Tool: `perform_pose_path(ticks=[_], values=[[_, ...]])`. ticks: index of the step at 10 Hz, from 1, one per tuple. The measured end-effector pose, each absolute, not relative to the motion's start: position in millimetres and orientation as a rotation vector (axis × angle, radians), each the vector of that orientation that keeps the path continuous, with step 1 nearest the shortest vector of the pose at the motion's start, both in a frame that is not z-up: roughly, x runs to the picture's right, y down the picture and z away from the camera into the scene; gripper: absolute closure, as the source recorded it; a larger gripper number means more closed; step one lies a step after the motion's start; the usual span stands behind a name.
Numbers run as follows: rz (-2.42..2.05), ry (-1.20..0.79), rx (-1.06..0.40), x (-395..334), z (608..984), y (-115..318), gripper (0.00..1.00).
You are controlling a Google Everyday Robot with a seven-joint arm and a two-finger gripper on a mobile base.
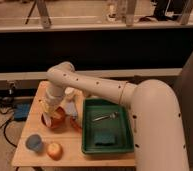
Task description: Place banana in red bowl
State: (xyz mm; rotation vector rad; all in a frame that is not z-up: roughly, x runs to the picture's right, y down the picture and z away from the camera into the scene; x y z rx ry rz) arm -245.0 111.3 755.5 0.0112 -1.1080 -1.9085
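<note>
The banana (48, 106) is the pale-yellow shape at the tip of my pincer (52, 111). It hangs low over the far-left part of the red bowl (60, 120). My pincer is drawn together, and I judge it is clamped on the fruit, because no banana lies anywhere else on the table (25, 156). I cannot tell whether the fruit already touches the bowl's inside or hangs just above it.

I am reaching in from the right, with my arm bent down steeply at the elbow. That way the fruit comes in from above and clears the rim instead of knocking it. The bowl sits toward the left of the table, and the white cup (70, 92) stands just beyond it on the far side. The blue cup (34, 142) and a round yellow-orange fruit (54, 149) are on the near side, apart from the bowl.

To the right lies the green tray (86, 127), holding a fork (105, 117) and a dark pad (106, 139). My arm crosses above its far edge. The next move, as I judge it, is to let go over the bowl's middle and then lift away without catching the white cup.
</note>
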Motion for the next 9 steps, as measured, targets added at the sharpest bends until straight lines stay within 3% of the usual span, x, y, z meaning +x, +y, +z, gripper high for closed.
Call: perform_pose_path(ticks=[9], values=[[-1.916, -1.129, 0.019, -246.9, 759.1, 115.9, 1.00]])
